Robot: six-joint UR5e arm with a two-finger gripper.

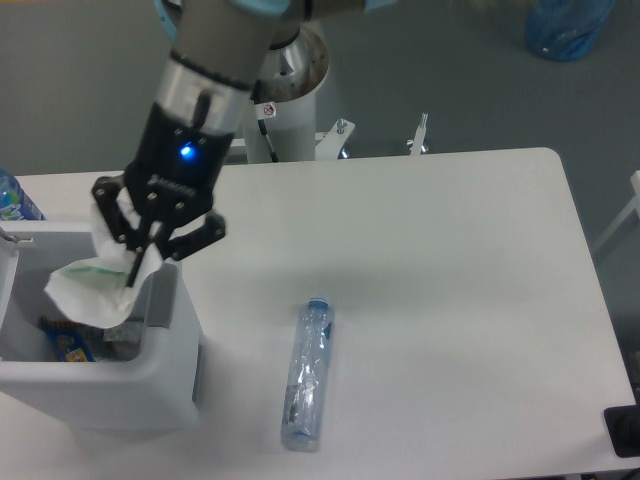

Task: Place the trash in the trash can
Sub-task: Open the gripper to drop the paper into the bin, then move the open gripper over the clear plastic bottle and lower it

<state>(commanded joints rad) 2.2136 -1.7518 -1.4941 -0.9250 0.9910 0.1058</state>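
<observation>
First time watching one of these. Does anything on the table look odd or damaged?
The bottle lies crushed on its side on the table. It is trash, like the crumpled wrapper held over the bin.

The trash can (170,345) is cut by the left edge, its contents partly hidden behind the wrapper (92,288); a labelled bottle (14,198) by the table's (450,300) far left corner is also cropped
</observation>
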